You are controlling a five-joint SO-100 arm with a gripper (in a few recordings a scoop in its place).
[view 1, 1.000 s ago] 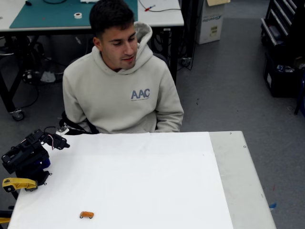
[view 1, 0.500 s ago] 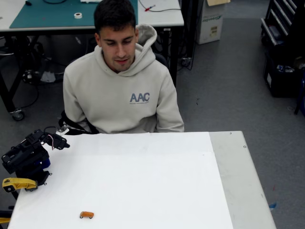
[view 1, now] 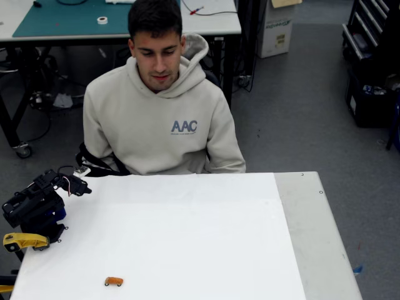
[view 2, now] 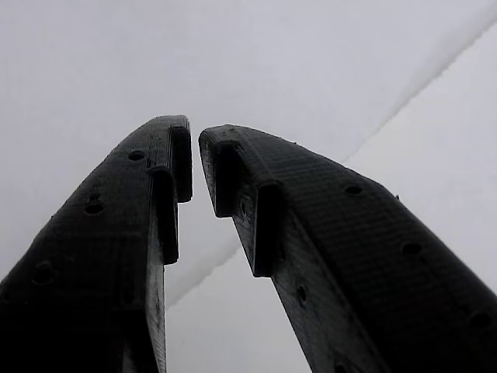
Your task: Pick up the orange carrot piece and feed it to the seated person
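The orange carrot piece lies flat on the white table near its front left. The seated person, in a light grey hoodie, sits behind the table's far edge and looks down at it. My black arm is folded at the table's left edge, well back and left of the carrot. In the wrist view my gripper is shut: its black fingers nearly meet at the tips, nothing is between them, and the white table surface is behind them.
A yellow clamp part sits at the arm's base. A bare grey strip runs along the table's right side. Behind the person stand a workbench with a green mat and a cardboard box.
The person has shifted slightly to the right and turned the head to face the table. The arm and the carrot piece have not moved.
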